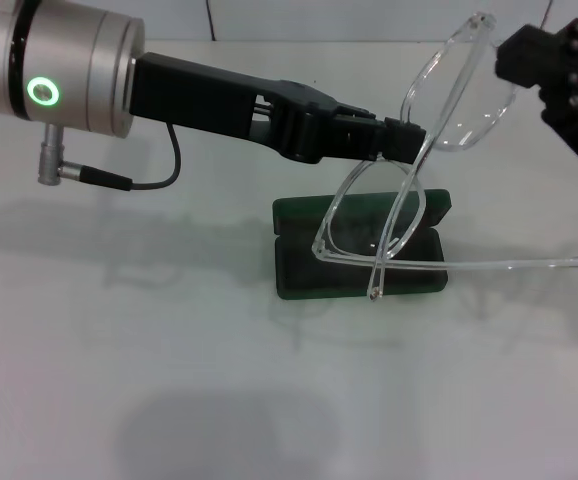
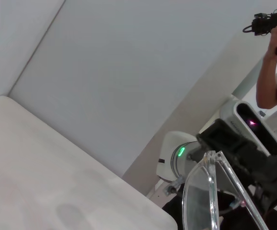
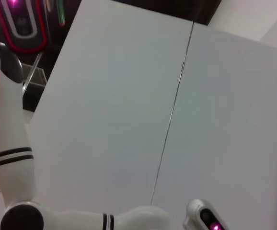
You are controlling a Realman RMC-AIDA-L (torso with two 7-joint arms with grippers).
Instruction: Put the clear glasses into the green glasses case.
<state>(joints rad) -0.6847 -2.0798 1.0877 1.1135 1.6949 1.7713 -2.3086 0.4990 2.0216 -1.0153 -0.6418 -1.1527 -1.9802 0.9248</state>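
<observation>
The clear glasses (image 1: 464, 100) hang tilted in the air above the green glasses case (image 1: 299, 270), which lies open on the white table. My left gripper (image 1: 406, 140) reaches in from the left and is shut on the frame at the bridge. One clear arm sticks out to the right and the other hangs down over the case. My right gripper (image 1: 517, 55) is at the upper right, right against the frame's far corner. In the left wrist view one lens of the glasses (image 2: 201, 196) shows close up, with the right gripper (image 2: 241, 151) behind it.
The white table (image 1: 169, 380) spreads out in front of and left of the case. A grey cable (image 1: 159, 180) hangs under the left arm. In the left wrist view a person (image 2: 275, 72) stands beyond the table's edge. The right wrist view shows only walls and robot parts.
</observation>
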